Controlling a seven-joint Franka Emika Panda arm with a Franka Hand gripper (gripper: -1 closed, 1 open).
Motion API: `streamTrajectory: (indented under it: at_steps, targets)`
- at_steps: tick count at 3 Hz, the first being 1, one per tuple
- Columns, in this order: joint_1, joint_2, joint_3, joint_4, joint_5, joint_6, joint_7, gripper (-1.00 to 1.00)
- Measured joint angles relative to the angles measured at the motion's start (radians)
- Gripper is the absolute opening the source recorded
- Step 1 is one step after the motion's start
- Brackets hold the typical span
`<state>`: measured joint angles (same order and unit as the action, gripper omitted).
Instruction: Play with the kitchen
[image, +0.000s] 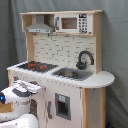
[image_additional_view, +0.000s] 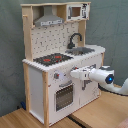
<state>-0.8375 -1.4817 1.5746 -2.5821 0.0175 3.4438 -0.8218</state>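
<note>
Standing on a wooden floor (image_additional_view: 30, 120) against a grey curtain (image: 116, 45), the kitchen (image_additional_view: 60, 65) fills both exterior views, its rounded counter end (image: 102, 79) overhanging free space. The arm reaches level at its front; the gripper (image_additional_view: 73, 74) touches the panel above the oven door (image_additional_view: 64, 96), finger state indiscernible.

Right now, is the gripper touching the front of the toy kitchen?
Cannot tell. In the second exterior view the gripper overlaps the toy kitchen front near the knobs above the oven door, with no plain gap or contact; in the first exterior view likewise.
</note>
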Motion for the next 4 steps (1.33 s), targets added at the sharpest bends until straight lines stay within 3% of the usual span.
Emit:
streamTrajectory:
  at_steps: [4]
  targets:
    - [0.0,0.016,-0.001,0.001,0.002,0.0,0.439,-1.0]
